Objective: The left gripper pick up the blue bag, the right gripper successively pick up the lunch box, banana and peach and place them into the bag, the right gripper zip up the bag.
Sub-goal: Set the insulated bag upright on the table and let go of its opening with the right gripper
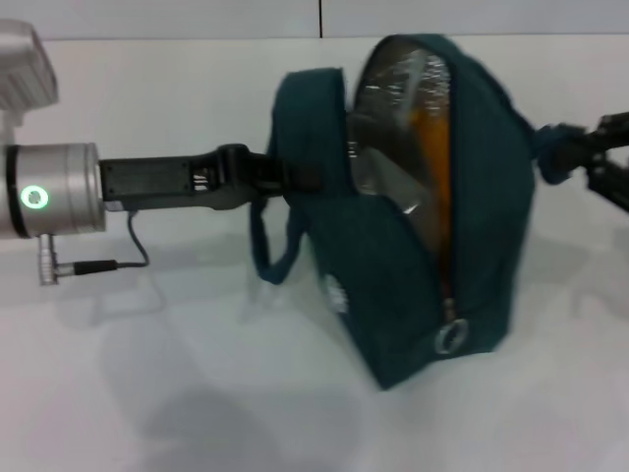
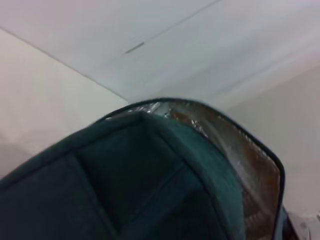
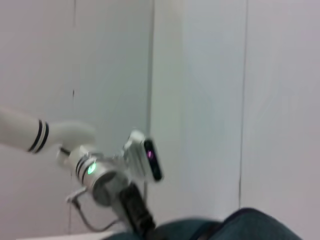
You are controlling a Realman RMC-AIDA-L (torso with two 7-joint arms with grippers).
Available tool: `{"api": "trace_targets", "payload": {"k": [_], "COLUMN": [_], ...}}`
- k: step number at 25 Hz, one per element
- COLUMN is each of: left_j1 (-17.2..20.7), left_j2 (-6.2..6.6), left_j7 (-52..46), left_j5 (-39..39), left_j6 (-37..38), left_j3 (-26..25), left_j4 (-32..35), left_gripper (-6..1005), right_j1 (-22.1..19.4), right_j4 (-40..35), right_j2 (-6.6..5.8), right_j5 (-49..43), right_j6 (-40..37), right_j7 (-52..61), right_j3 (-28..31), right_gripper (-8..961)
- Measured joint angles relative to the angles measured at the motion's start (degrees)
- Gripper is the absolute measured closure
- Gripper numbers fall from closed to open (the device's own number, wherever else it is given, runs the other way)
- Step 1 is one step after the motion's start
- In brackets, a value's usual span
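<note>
Here, left claw [image 1: 280, 177] clenched on blue bag [image 1: 393, 285] rim, right claw [image 1: 600, 157] gripping strap on opposite side, zipper [image 1: 449, 337] open.

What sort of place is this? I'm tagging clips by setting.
Probably a lab or test bench rather than a home: a plain white table, bare pale wall panels, and only the blue bag, held between the left end effector and the right end effector.
</note>
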Motion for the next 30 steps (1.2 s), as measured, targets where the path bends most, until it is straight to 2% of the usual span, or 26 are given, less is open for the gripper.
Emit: {"api": "trace_targets", "payload": {"k": [2, 6, 12, 19, 23, 30], "left_j1": [-0.81, -1.41, -1.33, -1.11, -0.79, -0.07], "left_j2": [-0.08, -0.17, -0.35, -0.36, -0.43, -0.44], "left_j7": [0.98, 1.62, 3.83, 4.83, 5.3, 5.35], "left_j5": [0.17, 0.24, 0.11, 0.17, 0.08, 0.21], "left_j6": [-0.08, -0.71, -2.42, -2.49, -2.49, -2.48], "left_j3": [-0.04, 0.12, 0.12, 0.09, 0.07, -0.06], "left_j4": [-1.75, -3.37, -6.38, -6.76, -6.82, -6.85], "left_gripper": [962, 962, 963, 962, 961, 959], "right_j1": [-0.56, -1.08, -2.19, -1.52, -1.7, -1.73], "right_j4": [-0.11, -0.23, 0.07, -0.28, -0.54, -0.95], "right_j2": [-0.5, -0.74, -0.77, -0.35, -0.24, -0.39], "right_j5": [-0.13, -0.74, -1.46, -7.62, -7.37, -6.51], "right_j6": [-1.49, -1.66, -1.85, -3.14, -3.47, -4.94], "right_j7": [0.13, 0.17, 0.11, 0.39, 0.42, 0.6], "right_j3": [1.58, 1.68, 1.39, 1.12, 1.53, 1.74], "right_gripper": [883, 883, 884, 880, 866, 615]}}
